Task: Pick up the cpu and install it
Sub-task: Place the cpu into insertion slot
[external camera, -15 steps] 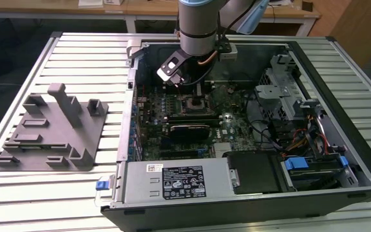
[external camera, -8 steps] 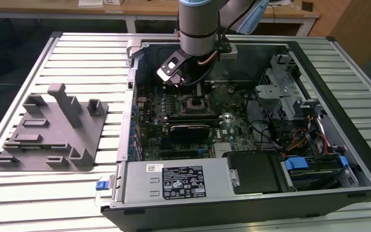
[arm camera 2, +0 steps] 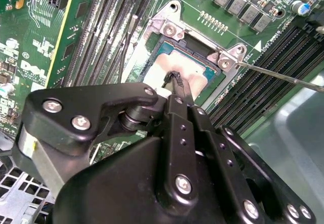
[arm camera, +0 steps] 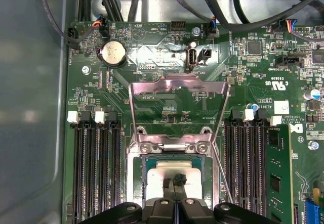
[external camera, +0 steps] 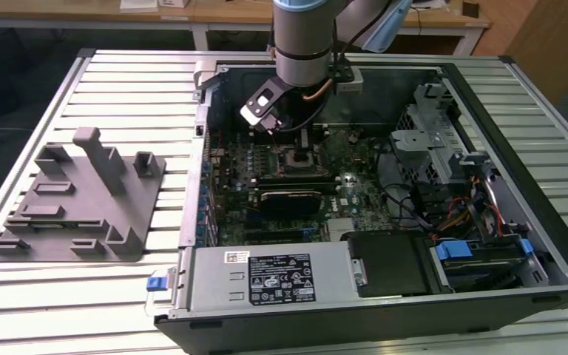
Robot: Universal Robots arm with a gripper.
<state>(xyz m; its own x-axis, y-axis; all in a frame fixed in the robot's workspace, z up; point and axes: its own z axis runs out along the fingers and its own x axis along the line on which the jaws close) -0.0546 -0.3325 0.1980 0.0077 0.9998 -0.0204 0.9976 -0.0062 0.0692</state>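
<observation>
In the second wrist view the gripper (arm camera 2: 174,78) has its two black fingers clenched together into one narrow tip, closed on nothing. That tip stands over the middle of the cpu (arm camera 2: 195,67); whether it touches the metal top I cannot tell. The cpu lies flat inside the socket frame (arm camera 2: 169,29), which rings its edges closely on every side. A thin lever wire (arm camera 2: 278,75) slants away just beside the frame.

In the first wrist view the load plate (arm camera: 177,85) is swung up, so the room above the cpu is open. Memory slots (arm camera: 96,173) flank the socket. Small white print dots the green motherboard (arm camera: 167,107).

In the exterior view a white printed label (external camera: 282,279) sits on the power supply. The arm (external camera: 304,44) reaches down between the walls of the computer case (external camera: 363,329). A grey fixture block (external camera: 67,214) stands well apart on the slatted table (external camera: 77,296).
</observation>
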